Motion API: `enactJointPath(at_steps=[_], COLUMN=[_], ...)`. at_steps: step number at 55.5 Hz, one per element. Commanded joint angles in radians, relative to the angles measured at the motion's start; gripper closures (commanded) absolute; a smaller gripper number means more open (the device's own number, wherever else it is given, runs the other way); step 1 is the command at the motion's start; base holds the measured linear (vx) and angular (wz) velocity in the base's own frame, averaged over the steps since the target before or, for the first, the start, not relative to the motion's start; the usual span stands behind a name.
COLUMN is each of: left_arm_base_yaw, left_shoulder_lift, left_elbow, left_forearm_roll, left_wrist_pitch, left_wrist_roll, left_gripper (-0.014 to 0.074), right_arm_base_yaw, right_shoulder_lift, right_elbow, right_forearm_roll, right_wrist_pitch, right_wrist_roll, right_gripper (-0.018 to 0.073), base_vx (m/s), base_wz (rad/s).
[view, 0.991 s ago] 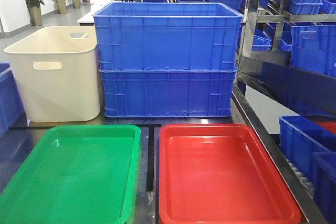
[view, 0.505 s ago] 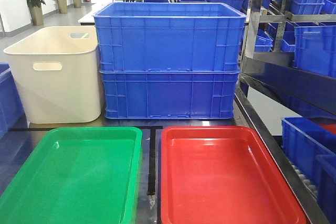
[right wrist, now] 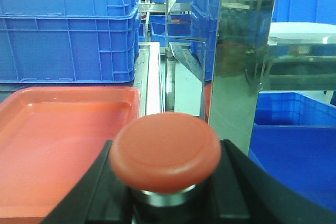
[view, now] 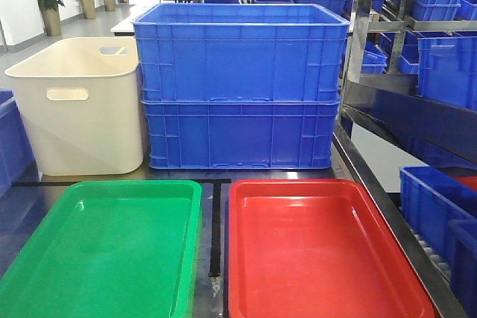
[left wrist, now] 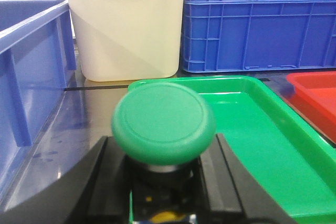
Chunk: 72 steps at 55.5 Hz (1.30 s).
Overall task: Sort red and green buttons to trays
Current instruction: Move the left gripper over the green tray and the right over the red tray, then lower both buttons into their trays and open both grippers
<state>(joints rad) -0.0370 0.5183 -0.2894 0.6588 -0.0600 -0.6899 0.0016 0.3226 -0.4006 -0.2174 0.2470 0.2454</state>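
Observation:
My left gripper (left wrist: 163,153) is shut on the green button (left wrist: 163,121), its cap facing the camera. It sits over the near left corner of the green tray (left wrist: 257,135). My right gripper (right wrist: 165,182) is shut on the red button (right wrist: 165,150), just off the near right corner of the red tray (right wrist: 58,129). In the front view the green tray (view: 112,251) lies on the left and the red tray (view: 320,258) on the right, side by side, with nothing in them. Neither gripper shows in the front view.
Two stacked blue crates (view: 238,83) and a cream tub (view: 78,106) stand behind the trays. A blue bin (left wrist: 31,66) is close on the left. A metal shelf post (right wrist: 236,61) and a blue bin (right wrist: 294,150) are close on the right.
The front view shifted slightly to the right a second ago and has been still since. The trays stay empty and no arm enters that view.

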Motion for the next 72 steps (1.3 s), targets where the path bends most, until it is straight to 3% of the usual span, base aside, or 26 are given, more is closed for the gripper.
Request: enactJointPath(at_steps=[1,14,21,27,32,37,42,47,52,60,72], left_arm_base_yaw=[-0.004,-0.004,-0.004,-0.004,-0.004,-0.005,-0.014,-0.032,-0.04,-0.04,-0.04], left_shoulder_lift=[0.003,0.003,0.003,0.017,0.067,0.156,0.265,0.381,0.51,0.686,0.83], left_elbow=[-0.033,-0.033,-0.033,-0.043,-0.074,-0.119,-0.185,-0.253,-0.324,-0.41,-0.433], left_forearm_roll=[-0.01,-0.011,-0.011,-0.01,-0.007,0.012,0.063,0.078,0.076,0.073,0.079], left_wrist_pitch=[-0.087,-0.1,-0.17,-0.271,-0.266,-0.275,-0.35,-0.425,-0.429,-0.43,-0.451], left_wrist_roll=[-0.009,-0.012,-0.013,-0.059,-0.101,-0.113,-0.116,-0.117,-0.117,-0.117,-0.111], left_gripper=[0.0596,0.0596,0.0596,0.0596,0.0596,0.0596,0.0596,0.0596,0.0596,0.0595,0.0576], right_arm_base_yaw=[-0.002,-0.002,-0.002,-0.001,0.013,0.093,0.234,0.375,0.463,0.476,0.476], right_shoulder_lift=[0.01,0.01,0.025,0.084,0.148,0.225,0.337,0.483,0.646,0.923,1.259], right_elbow=[-0.031,-0.031,-0.031,-0.031,-0.038,-0.073,-0.128,-0.182,-0.256,-0.411,-0.627], right_forearm_roll=[-0.004,0.007,0.072,0.121,0.173,0.192,0.189,0.159,0.136,0.217,0.325], right_wrist_pitch=[-0.098,-0.098,-0.098,-0.136,-0.233,-0.264,-0.277,-0.353,-0.451,-0.562,-0.576], right_wrist_roll=[0.0,0.003,-0.004,-0.083,-0.178,-0.225,-0.245,-0.261,-0.29,-0.255,-0.255], right_gripper=[0.0559,0.0559,0.0559,0.0559,0.0559,0.0559,0.0559,0.0559,0.0559,0.0559,0.0558], base_vx=[0.0,0.0,0.0,0.0,0.0,0.0,0.0,0.0,0.0,0.0,0.0], base_wz=[0.0,0.0,0.0,0.0,0.0,0.0,0.0,0.0,0.0,0.0,0.0])
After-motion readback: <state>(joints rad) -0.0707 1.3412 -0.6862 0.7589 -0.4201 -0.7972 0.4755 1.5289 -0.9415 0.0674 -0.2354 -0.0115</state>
